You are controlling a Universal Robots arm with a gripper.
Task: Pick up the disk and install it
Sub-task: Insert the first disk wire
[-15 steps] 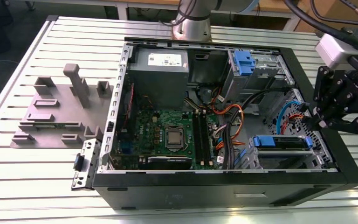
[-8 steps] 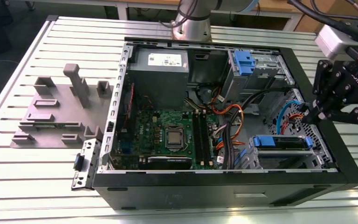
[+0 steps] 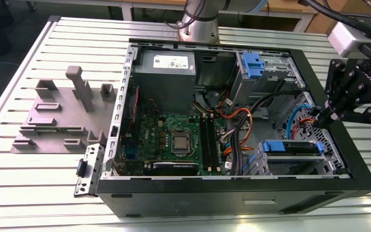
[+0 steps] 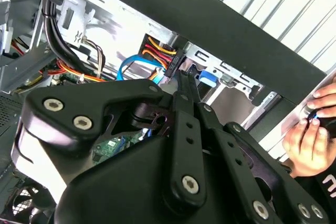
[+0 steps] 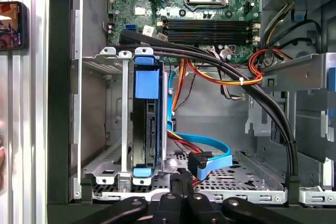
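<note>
Writing: a white label (image 3: 172,61) sits on the power supply (image 3: 166,79), with print too small to read.
Case (image 3: 237,198): black and open-sided, lying on a slatted table (image 3: 18,193).
In the case: the power supply in a far corner, a green board (image 3: 172,135) in the middle, a blue caddy (image 3: 253,65) in the upper bay, and loose cables (image 3: 237,121) in orange, red, black and blue.
Cage (image 3: 269,166): a metal drive cage in the case's near corner, at the exterior view's right.
Disk (image 3: 292,147): it is seated in the cage with its blue bracket showing. In the first wrist view it (image 5: 148,129) stands on edge between the cage's walls (image 5: 100,166).
Gripper (image 3: 319,123): it is inside the case's rim at the exterior view's right, near the disk but apart from it.
Fingers: drawn together to a point in both wrist views (image 4: 176,74) (image 5: 181,179). Nothing shows between them, and the tips are just beside a black connector (image 5: 198,161).
Beside the case: a grey fixture (image 3: 56,116) on the table.
Hand (image 4: 307,129): a person's hand outside the case wall.
</note>
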